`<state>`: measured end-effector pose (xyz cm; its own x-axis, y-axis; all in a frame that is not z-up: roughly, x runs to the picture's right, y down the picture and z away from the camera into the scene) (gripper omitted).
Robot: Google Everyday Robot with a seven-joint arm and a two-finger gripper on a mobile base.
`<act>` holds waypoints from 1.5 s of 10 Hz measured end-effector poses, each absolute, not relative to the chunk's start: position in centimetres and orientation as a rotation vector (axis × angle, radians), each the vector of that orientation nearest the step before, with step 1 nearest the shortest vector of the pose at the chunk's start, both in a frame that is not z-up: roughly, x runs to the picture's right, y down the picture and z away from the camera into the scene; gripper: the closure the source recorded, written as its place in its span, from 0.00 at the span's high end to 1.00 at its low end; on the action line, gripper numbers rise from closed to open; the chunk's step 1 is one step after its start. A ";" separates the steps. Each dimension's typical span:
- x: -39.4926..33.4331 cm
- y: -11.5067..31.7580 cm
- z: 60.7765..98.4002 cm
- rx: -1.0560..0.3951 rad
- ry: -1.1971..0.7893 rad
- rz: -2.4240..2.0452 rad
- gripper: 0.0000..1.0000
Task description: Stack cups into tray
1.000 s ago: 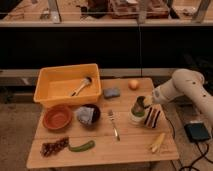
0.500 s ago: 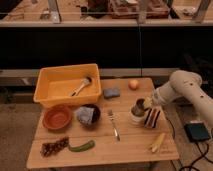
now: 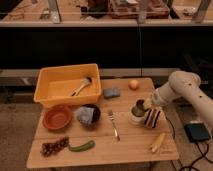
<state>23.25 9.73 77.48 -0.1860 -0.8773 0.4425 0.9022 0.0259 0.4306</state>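
Note:
The tray [image 3: 46,98] is a deep yellow-orange bin at the table's back left, with a long-handled utensil [image 3: 81,86] lying in it. The dark grey cup [image 3: 139,106] sits at the top of the whitish-pale green cup [image 3: 135,118] at the right middle of the table; I cannot tell whether it rests in it or hovers just above. My gripper [image 3: 148,104] is at the end of the white arm [image 3: 184,86], right against the dark cup's right side, far to the right of the tray.
An orange-brown bowl [image 3: 57,117] and a dark bowl with grey cloth [image 3: 87,114] stand in front of the tray. A fork [image 3: 114,125], blue sponge [image 3: 111,93], orange fruit [image 3: 133,84], dark striped object [image 3: 152,117], yellow item [image 3: 157,142], green vegetable [image 3: 81,146] and dark reddish cluster [image 3: 54,146] lie around.
The gripper and the dark grey cup have shifted very slightly down toward the pale cup. Everything else is where it was.

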 end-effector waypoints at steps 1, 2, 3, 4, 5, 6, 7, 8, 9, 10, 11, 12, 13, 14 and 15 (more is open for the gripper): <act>23.2 9.8 77.5 -0.046 -0.744 -1.594 0.78; 23.2 9.8 77.5 -0.046 -0.744 -1.595 0.80; 23.1 9.9 77.6 -0.047 -0.743 -1.596 0.80; 23.1 9.9 77.6 -0.048 -0.743 -1.596 0.80; 23.1 9.9 77.6 -0.049 -0.744 -1.594 0.80; 23.1 10.1 77.7 -0.049 -0.749 -1.586 0.80; 23.1 10.1 77.7 -0.048 -0.752 -1.582 0.80; 23.0 10.2 77.7 -0.048 -0.755 -1.579 0.80; 22.9 10.2 77.7 -0.048 -0.757 -1.578 0.80; 22.8 10.3 77.8 -0.051 -0.758 -1.575 0.80; 22.8 10.4 77.9 -0.054 -0.759 -1.572 0.80; 22.7 10.4 78.0 -0.058 -0.760 -1.570 0.80; 22.7 10.5 78.1 -0.061 -0.761 -1.566 0.80; 22.8 10.5 78.4 -0.068 -0.757 -1.551 0.76; 23.0 10.7 78.9 -0.076 -0.754 -1.535 0.69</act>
